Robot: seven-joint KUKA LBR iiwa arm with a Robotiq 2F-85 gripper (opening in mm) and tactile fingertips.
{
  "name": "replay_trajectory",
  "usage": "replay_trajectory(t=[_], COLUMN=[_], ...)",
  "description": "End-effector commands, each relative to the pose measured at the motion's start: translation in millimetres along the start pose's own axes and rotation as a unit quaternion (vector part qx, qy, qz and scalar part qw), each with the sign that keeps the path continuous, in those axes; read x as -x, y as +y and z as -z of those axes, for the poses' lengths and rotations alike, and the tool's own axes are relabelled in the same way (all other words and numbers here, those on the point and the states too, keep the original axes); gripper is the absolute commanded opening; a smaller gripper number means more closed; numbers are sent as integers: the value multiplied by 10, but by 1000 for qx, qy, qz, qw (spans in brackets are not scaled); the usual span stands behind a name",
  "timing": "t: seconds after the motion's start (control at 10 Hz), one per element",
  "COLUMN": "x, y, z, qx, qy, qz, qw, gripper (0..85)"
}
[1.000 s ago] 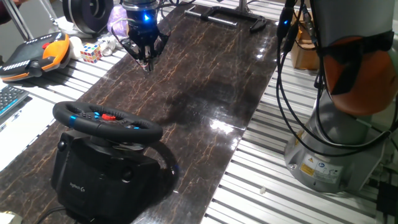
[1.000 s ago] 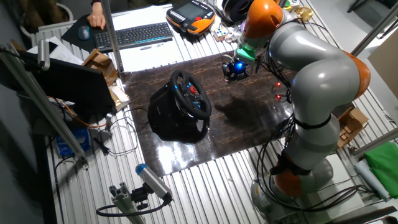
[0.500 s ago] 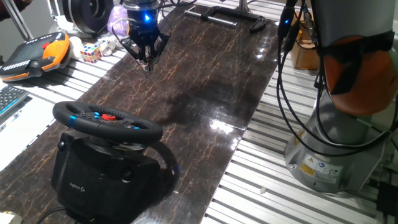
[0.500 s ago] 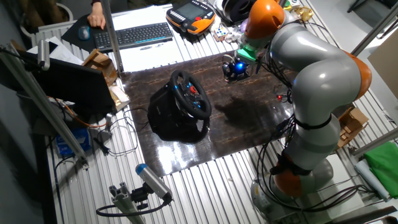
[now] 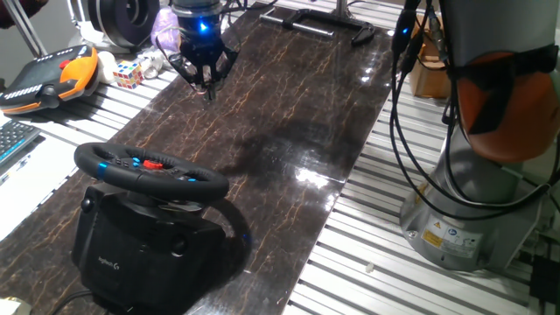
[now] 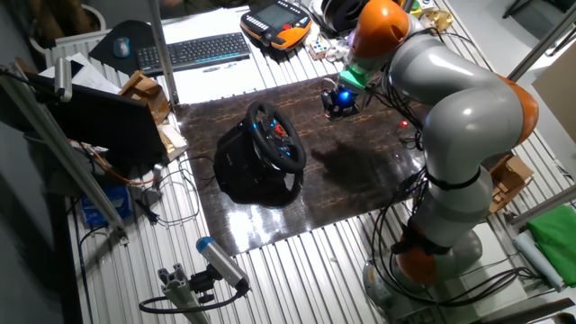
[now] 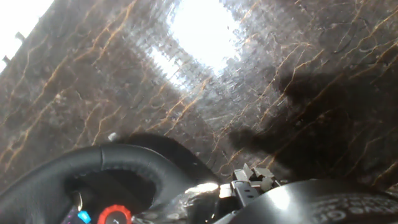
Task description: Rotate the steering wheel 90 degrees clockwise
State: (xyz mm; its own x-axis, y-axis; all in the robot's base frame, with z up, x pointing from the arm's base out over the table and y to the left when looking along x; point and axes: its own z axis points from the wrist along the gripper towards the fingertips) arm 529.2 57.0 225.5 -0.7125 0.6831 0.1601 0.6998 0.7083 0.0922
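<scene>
The hand (image 5: 207, 87) hovers well apart from the steering wheel (image 5: 150, 170) on its bulky base at the dark surface's (image 5: 289, 105) near end, fingers seemingly pressed together; that stiff, grippy rim looks the place to grab.

Robotics lab bench with one arm at work

Slotted aluminium profile table (image 5: 376, 219) carries a dark marble-patterned board (image 5: 289, 114) beneath the gripper (image 5: 206, 85); a grey-and-orange KUKA arm (image 6: 459, 117) stands bolted beside it, cables trailing, while an orange teach pendant (image 6: 277, 22), keyboard (image 6: 193, 49) and Rubik's cube (image 5: 128, 73) lie just beyond the gripper on the bench.
</scene>
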Motion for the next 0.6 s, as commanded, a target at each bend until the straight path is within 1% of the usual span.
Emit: replay_trajectory(t=[0.0,0.2,0.4,0.5], x=[1,-11,-125,-191], y=[4,41,227,299], z=[3,24,64,82], qx=[-3,-2,4,3], qy=[-3,-5,-6,-7], qz=[2,5,-6,-9], qw=[1000,1000,1000,1000], gripper=[7,7,7,7])
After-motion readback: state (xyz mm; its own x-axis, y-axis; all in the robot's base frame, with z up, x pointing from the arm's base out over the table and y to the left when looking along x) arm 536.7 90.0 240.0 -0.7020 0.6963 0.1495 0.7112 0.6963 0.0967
